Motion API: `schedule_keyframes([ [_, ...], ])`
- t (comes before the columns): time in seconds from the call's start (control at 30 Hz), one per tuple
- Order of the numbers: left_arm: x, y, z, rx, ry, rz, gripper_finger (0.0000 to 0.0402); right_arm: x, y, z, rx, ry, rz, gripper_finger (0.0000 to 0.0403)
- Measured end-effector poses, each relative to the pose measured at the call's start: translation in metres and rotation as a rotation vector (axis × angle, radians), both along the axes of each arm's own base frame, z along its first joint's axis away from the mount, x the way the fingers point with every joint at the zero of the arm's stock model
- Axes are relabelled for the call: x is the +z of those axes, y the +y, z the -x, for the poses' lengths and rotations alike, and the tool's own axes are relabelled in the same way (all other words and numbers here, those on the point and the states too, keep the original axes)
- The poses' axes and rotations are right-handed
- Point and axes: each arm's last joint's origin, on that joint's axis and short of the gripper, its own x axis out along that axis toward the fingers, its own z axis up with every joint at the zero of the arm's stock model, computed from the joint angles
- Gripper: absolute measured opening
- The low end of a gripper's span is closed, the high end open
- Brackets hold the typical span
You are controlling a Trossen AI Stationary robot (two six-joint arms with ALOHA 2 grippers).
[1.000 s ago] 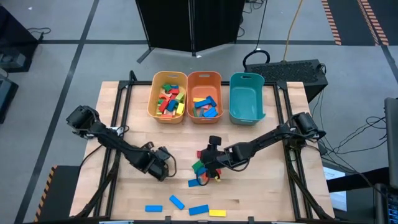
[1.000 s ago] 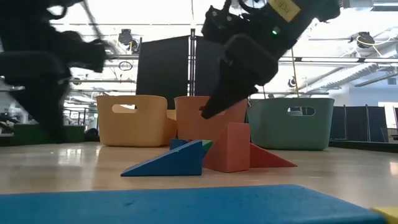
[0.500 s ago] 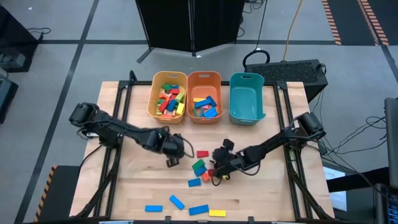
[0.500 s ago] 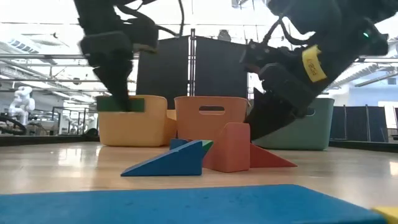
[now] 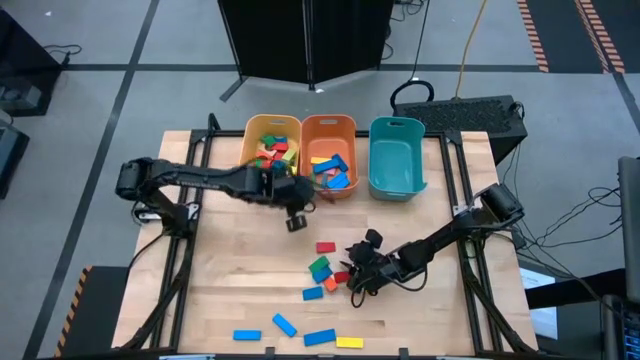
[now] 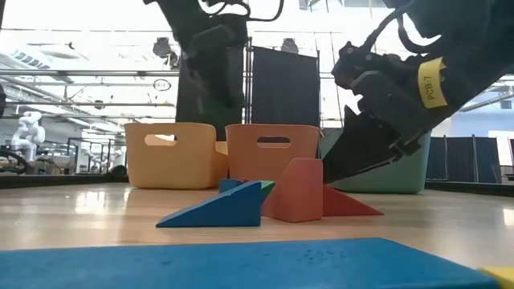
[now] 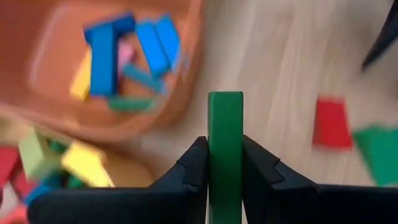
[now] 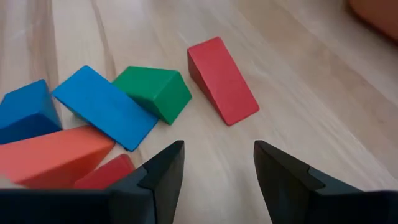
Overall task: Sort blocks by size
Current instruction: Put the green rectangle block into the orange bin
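Your left gripper [image 7: 225, 163] now up by orange bin [image 5: 328, 128], clamped on green block [image 7: 225, 146]. Your right gripper [image 8: 217, 163] pulled back, fingers apart, empty, red block [image 8: 221, 79] just ahead.

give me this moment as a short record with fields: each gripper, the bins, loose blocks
left gripper: shut on a green block, by the front rims of the yellow bin and orange bin
right gripper: open, empty, low over the table near the central pile
yellow bin: many mixed blocks
orange bin: mostly blue blocks
teal bin: looks empty
central pile: red wedge, green wedge, blue bar, others
front edge: blue bars and a yellow bar lying apart
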Motion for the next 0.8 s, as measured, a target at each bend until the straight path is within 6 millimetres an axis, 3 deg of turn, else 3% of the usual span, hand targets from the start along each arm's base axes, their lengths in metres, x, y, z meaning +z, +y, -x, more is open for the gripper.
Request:
schedule_keyframes([
  [0.23,0.017,0.044,-0.014,-0.041,-0.263,0.126,0.0054,0.003,0.002,-0.003,0.006,-0.046,-0.013,0.0180],
  [0.43,0.017,0.076,-0.013,0.026,-0.314,0.111,0.0054,0.004,0.004,-0.003,0.016,-0.055,-0.011,0.0180],
  [0.8,-0.004,0.106,-0.027,0.060,-0.363,0.123,0.0055,0.005,0.005,-0.003,0.010,-0.064,0.010,0.0180],
])
